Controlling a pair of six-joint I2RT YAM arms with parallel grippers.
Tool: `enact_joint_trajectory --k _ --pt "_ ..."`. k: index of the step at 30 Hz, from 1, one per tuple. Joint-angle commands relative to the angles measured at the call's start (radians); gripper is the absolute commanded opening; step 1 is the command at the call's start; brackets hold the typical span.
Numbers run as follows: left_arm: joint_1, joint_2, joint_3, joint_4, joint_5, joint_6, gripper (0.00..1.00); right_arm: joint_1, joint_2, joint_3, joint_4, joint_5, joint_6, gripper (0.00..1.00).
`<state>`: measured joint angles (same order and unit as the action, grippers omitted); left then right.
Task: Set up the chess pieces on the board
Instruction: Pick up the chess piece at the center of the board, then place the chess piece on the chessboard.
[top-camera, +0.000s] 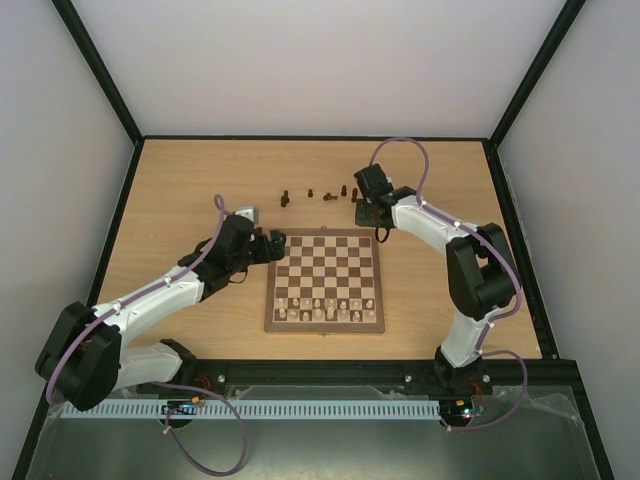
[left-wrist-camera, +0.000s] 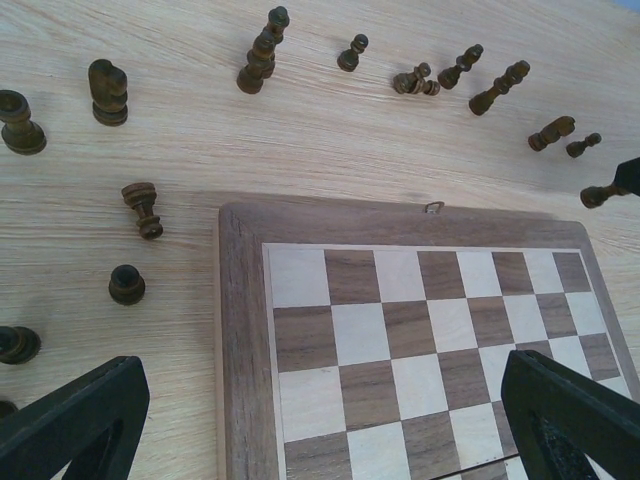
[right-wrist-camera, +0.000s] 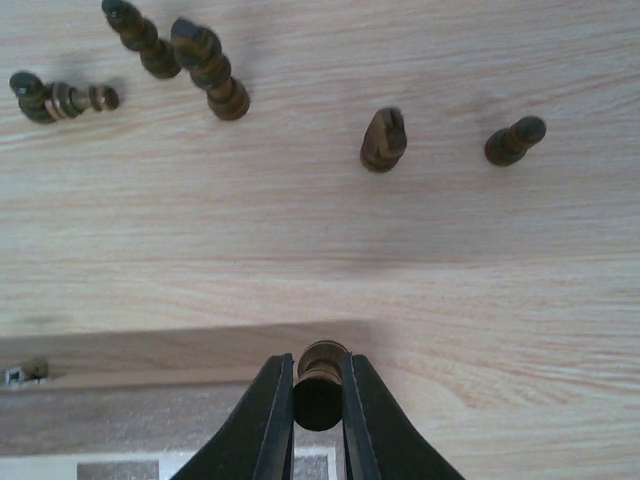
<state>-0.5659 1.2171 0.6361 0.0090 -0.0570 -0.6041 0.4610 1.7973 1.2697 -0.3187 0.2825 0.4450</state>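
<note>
We see one dark piece (right-wrist-camera: 320, 375) pinched between the fingers (right-wrist-camera: 265, 430) of the right gripper (right-wrist-camera: 318, 405), which press on it from both sides. It is held at the far edge of the board (top-camera: 325, 262), toward the board's right corner. From the left wrist camera the same piece (left-wrist-camera: 600, 195) looks tilted just beyond the board's frame. We cannot tell whether it touches the wood below.

The other dark chess pieces (top-camera: 286, 198) are off the board, scattered on the table (top-camera: 190, 190) beyond its far edge. Some stand upright (right-wrist-camera: 383, 140) and at least one lies on its side (right-wrist-camera: 60, 97). More of them (left-wrist-camera: 143, 208) stand on the table just left of the board's far left corner.

The board lies in the middle of the table, between the two arms. Its far rows are bare squares, and its two near rows carry pale pieces (top-camera: 325, 308).

The left gripper (top-camera: 273, 243) hovers at the board's far left corner with its fingers (left-wrist-camera: 85, 420) spread wide and nothing between them. The right gripper (top-camera: 362, 212) sits across from it at the far right side, and the two are well apart.
</note>
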Motion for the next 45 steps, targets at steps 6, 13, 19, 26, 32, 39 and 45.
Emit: enact_joint_trajectory --k 6,13,19,26,32,39,45 --pt "0.006 -0.008 -0.011 -0.001 -0.018 0.009 0.99 0.051 -0.070 -0.080 -0.086 -0.028 0.003 0.11" --pt "0.007 -0.007 -0.012 -0.001 -0.018 0.007 0.99 0.066 -0.102 -0.120 -0.089 -0.041 0.014 0.11" --pt "0.007 -0.007 -0.013 -0.001 -0.017 0.008 1.00 0.078 -0.110 -0.133 -0.091 -0.048 0.020 0.11" --pt "0.008 -0.006 -0.014 0.000 -0.015 0.006 0.99 0.093 -0.099 -0.128 -0.089 -0.052 0.026 0.11" --pt "0.006 -0.005 -0.015 0.002 -0.014 0.007 0.99 0.094 -0.091 -0.126 -0.088 -0.046 0.027 0.14" --pt "0.006 -0.003 -0.016 0.003 -0.011 0.007 0.99 0.094 -0.087 -0.123 -0.094 -0.035 0.027 0.16" --pt "0.007 -0.005 -0.015 0.003 -0.012 0.007 0.99 0.094 -0.080 -0.122 -0.098 -0.034 0.027 0.19"
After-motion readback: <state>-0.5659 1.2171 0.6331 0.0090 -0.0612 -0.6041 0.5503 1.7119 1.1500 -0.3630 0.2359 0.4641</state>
